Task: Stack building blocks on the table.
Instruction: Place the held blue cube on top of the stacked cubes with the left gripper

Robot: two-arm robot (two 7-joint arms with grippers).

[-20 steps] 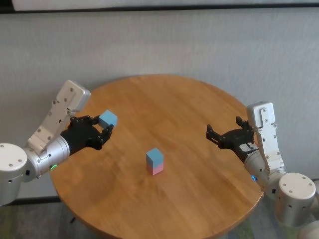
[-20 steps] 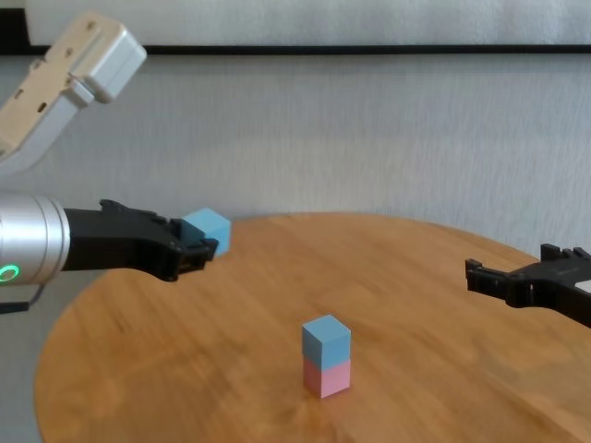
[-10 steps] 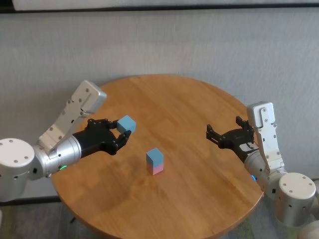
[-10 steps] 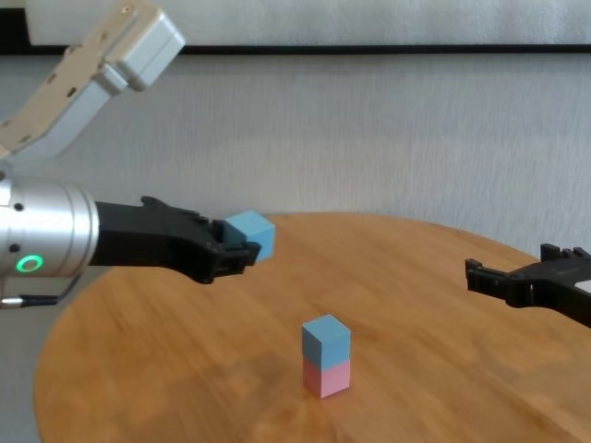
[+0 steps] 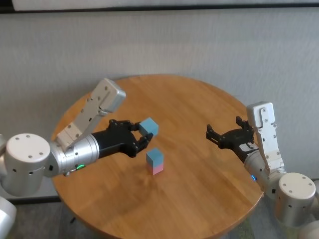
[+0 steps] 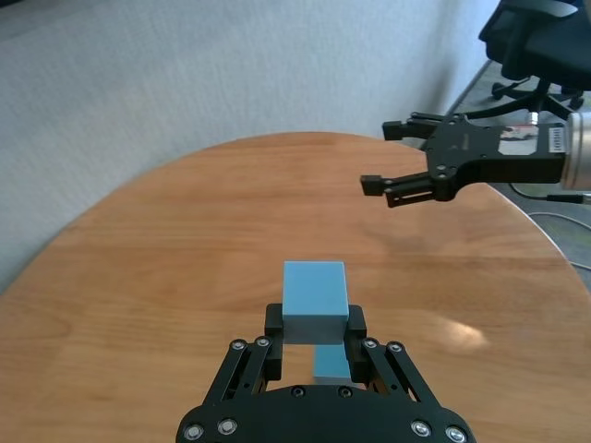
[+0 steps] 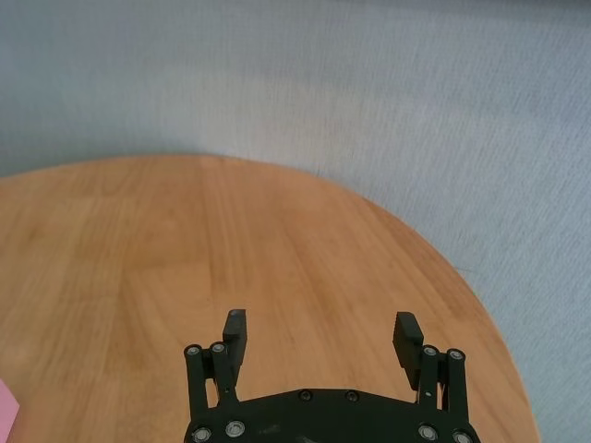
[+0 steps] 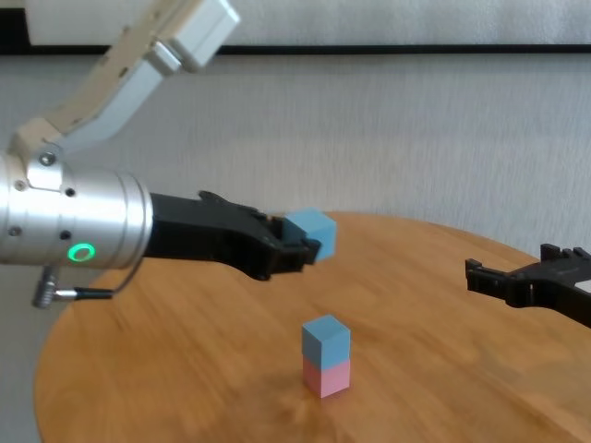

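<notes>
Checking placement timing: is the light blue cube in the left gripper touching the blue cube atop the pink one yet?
Apart. Chest view shows the held light blue cube clearly above the stacked blue cube, bare wooden table between them.

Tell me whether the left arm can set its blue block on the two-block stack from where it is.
Probably yes. The left gripper, shut on the blue block, hangs above and just beside the stack; nothing lies between, and the right gripper waits off to the side, open.
</notes>
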